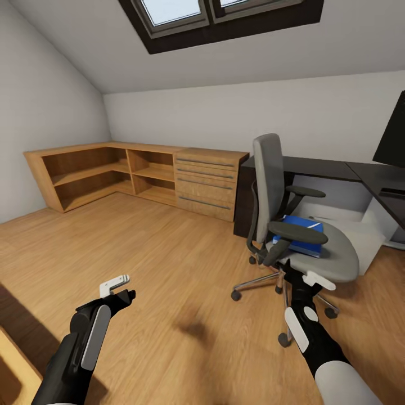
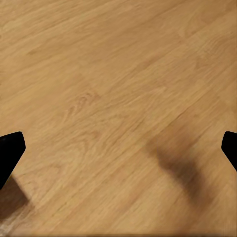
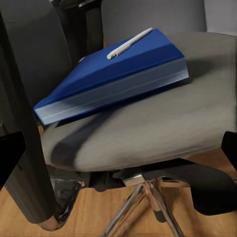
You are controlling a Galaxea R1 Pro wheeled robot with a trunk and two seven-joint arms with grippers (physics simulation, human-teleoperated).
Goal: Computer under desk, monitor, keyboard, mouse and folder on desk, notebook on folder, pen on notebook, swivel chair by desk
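The grey swivel chair (image 1: pixel 269 185) stands on the wooden floor in front of the black-topped desk (image 1: pixel 320 167). On its seat lies the bright blue folder (image 3: pixel 113 74), a thick slab with a pale edge, and the thin pale pen (image 3: pixel 129 43) rests on top of it. I cannot make out a separate notebook. The folder (image 1: pixel 301 233) sits behind the near armrest. My right gripper (image 1: pixel 301 274) hangs open just in front of the seat's edge, below the folder, holding nothing. My left gripper (image 1: pixel 121 288) is open over bare floor, far left of the chair. The black monitor (image 1: pixel 394 132) is cut off at the right edge.
A light wooden shelf and drawer cabinet (image 1: pixel 205 180) lines the far wall, left of the desk. The chair's chrome star base (image 3: pixel 143 197) and castors (image 1: pixel 236 295) spread near my right arm. A white desk leg (image 1: pixel 368 239) stands behind the chair. Wooden floor (image 2: pixel 118 89) stretches out on the left.
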